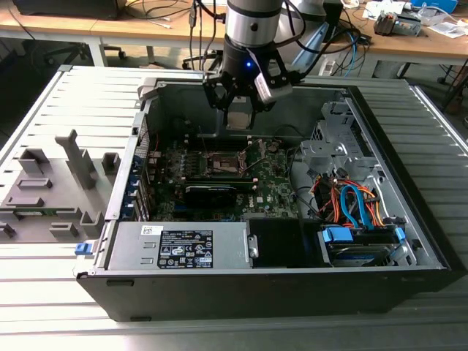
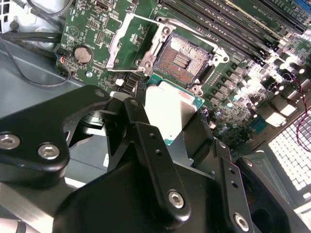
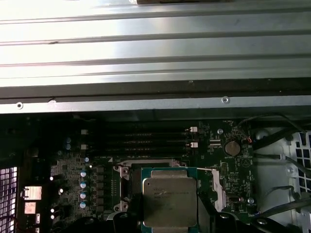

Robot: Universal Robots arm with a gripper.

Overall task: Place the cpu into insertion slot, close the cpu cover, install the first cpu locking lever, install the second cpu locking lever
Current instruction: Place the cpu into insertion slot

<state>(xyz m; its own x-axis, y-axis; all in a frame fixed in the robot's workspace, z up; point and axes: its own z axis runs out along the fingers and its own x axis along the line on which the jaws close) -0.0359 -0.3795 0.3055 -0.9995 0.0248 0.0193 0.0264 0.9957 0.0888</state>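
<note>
Clamping the cpu (image 3: 170, 201) — gripper (image 1: 240, 110) above insertion slot (image 2: 183, 59)

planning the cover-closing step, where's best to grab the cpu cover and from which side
Probably the free rail of the cover, the one farthest from the slot: the cover lies swung open beside the slot, so that thin rail is exposed. Come from above, on the side away from the slot. The end effector is shut on the cpu now.
</note>
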